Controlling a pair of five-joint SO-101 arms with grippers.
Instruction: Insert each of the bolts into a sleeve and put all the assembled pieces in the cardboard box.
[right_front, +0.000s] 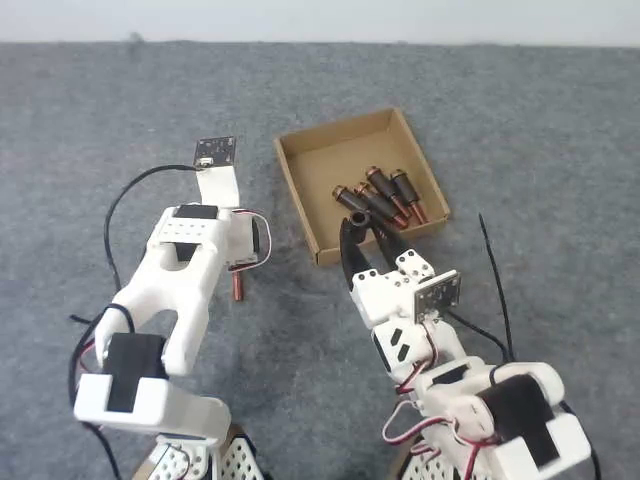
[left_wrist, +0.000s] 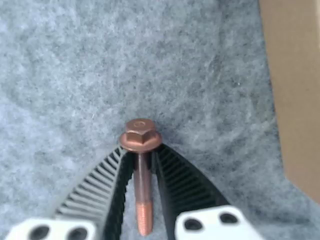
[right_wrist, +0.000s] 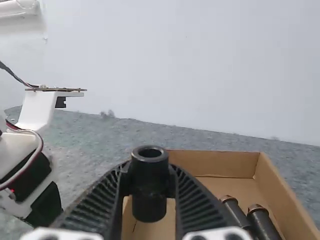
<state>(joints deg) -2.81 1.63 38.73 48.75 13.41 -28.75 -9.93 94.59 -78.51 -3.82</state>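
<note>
Bolt (left_wrist: 141, 170): copper-coloured, with a flanged hex head, a plain shank and a threaded tip. It is judged rigid metal, light and not fragile. The smooth shank could slide or swing in a loose grip, so the sound place to hold it is on the shank just under the head. The left end effector (left_wrist: 141, 155) holds it there. Its ribbed fingers are closed to the width of the shank, the head stands clear beyond the fingertips, and the threaded end points back toward the wrist. The high view places this bolt above the grey tabletop (right_front: 520, 130), beside the cardboard box (right_front: 300, 190) but apart from it.

Sleeve (right_wrist: 148, 192): a black, thick-walled cylinder with its bore open at the top. It is judged stiff and likely slick on the outside, and best gripped across the barrel with the mouth left free. The right end effector (right_wrist: 149, 172) has it so, with both fingers pressed against its sides and the sleeve upright above the box.

Assembled pieces (right_front: 385, 200): several lie side by side on the box floor toward its right wall, each a dark sleeve with copper showing at the ends.
</note>
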